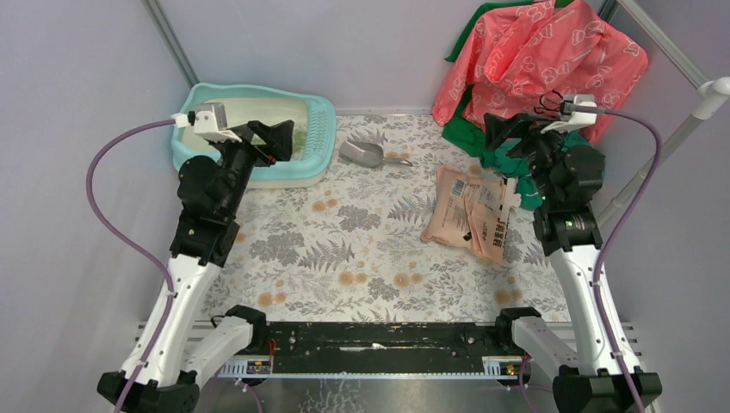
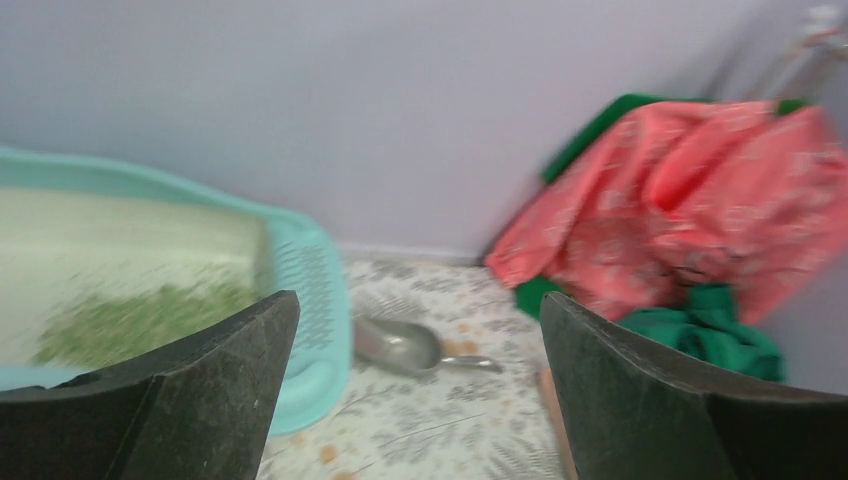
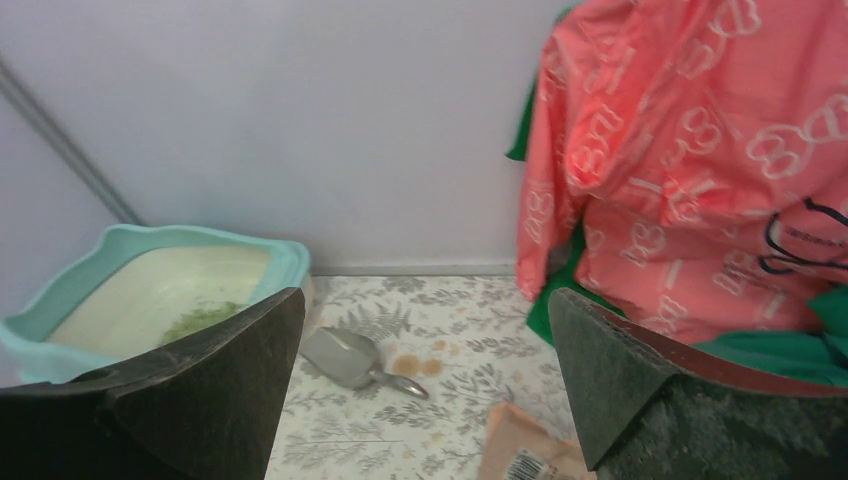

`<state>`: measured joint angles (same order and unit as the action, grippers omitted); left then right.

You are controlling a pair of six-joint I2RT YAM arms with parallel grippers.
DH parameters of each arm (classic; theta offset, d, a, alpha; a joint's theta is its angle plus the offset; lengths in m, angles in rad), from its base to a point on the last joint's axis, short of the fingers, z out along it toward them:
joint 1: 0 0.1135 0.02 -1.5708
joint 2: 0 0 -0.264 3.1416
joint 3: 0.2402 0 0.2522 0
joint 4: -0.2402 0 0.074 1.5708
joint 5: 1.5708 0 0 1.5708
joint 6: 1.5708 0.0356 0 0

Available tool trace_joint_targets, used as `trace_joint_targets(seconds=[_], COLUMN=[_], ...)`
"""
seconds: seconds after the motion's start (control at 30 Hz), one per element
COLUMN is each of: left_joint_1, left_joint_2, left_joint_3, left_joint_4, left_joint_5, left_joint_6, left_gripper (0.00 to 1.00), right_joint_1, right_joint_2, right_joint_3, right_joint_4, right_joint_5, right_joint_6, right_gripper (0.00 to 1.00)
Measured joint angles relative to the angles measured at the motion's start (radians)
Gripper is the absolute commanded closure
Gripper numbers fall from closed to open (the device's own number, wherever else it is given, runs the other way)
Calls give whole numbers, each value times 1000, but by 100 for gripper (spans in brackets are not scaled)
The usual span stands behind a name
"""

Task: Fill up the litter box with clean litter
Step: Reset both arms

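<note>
Left gripper [image 1: 277,139] and right gripper [image 1: 501,129] are hanging wide open, gripping nothing.
Litter box [image 1: 320,116] is sitting at the far-left corner of the table [image 1: 344,258], partly under the left gripper, with a thin patch of clean litter [image 2: 140,320] lying inside it.

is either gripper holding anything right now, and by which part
Nothing is held: the left gripper and right gripper both show open, empty jaws.

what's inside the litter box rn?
Thin patch of green litter in the litter box; the rest is bare cream plastic. From above, the left gripper covers part of it.
</note>
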<state>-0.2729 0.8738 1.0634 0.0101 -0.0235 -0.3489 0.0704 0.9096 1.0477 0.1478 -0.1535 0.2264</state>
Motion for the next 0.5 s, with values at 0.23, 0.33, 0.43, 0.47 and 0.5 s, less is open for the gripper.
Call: trace_joint_targets(seconds=[0.23,0.33,0.43,0.47,0.5], left_joint_1=[74,78,79,79,79], left_joint_2=[29,2,5,13,23], left_joint_3=[-223,-398,-516,-549,-567], left_joint_4=[-11,17,86,118,138], left_joint_5=[-100,-136,-159,-169,-178], left_joint_6=[30,39,71,82,93], left_gripper=[1,1,1,1,2], right_joint_1=[0,0,0,0,0], right_joint_2=[-34,-68,-78,-77,-74], right_joint_3=[-279,-459,-602,-638,-668], right_joint_4=[76,108,159,183,211], right_joint_5=[214,284,345,362,380], right_joint_6=[-55,-54,-55,-57,-59], right_gripper=[0,0,0,0,0])
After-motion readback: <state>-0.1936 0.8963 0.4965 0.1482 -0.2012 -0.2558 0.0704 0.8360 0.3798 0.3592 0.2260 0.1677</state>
